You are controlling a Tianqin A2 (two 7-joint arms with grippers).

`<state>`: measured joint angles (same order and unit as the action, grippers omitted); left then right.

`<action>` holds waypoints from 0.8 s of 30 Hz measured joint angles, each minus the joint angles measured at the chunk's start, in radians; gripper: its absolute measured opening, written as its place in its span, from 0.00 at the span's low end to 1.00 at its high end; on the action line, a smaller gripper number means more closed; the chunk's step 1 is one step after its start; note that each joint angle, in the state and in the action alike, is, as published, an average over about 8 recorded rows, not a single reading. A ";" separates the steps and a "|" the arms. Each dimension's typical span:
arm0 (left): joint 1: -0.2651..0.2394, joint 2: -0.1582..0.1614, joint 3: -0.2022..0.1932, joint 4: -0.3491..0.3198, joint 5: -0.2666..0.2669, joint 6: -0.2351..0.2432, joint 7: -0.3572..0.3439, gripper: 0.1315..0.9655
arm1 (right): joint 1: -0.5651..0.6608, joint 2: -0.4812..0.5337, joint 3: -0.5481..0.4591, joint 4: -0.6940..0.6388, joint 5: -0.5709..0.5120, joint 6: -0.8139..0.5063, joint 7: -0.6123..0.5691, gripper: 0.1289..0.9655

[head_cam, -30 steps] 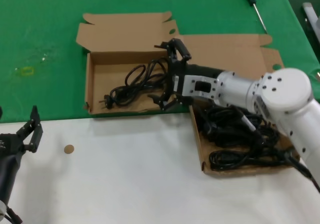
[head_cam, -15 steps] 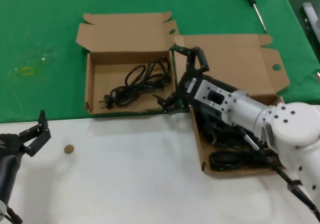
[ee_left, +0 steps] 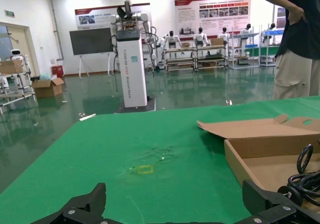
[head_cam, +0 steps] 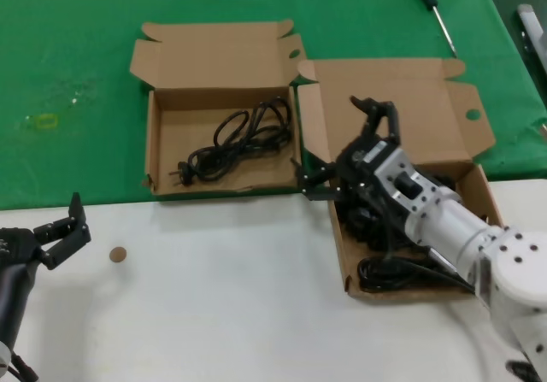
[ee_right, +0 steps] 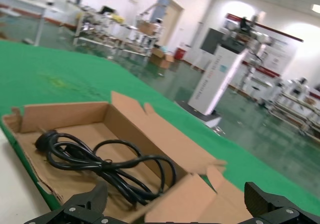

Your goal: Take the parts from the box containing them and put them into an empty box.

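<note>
The right gripper (head_cam: pixel 344 145) is held with fingers spread over the right box (head_cam: pixel 479 185) of cords (head_cam: pixel 389 271). One cord (head_cam: pixel 235 140) lies in the left box (head_cam: pixel 218 61). The left gripper (head_cam: pixel 58 228) is parked, fingers spread.

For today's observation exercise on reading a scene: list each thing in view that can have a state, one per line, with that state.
Left box: lid open, one power cord lying inside.
Right box: lid open, pile of cords inside.
Right end effector: open, empty, above the right box's left wall.
Left end effector: open, empty, over the white surface.
Screwdriver: lying flat on the green cloth.
</note>
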<state>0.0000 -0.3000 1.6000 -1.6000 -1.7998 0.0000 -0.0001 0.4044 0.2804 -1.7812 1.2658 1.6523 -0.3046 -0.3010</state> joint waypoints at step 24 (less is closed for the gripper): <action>0.000 0.000 0.000 0.000 0.000 0.000 0.000 1.00 | -0.329 0.016 0.148 0.272 0.120 0.248 0.245 1.00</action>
<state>0.0000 -0.3000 1.6000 -1.6000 -1.7999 0.0000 -0.0001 0.0750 0.2964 -1.6336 1.5379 1.7726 -0.0564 -0.0562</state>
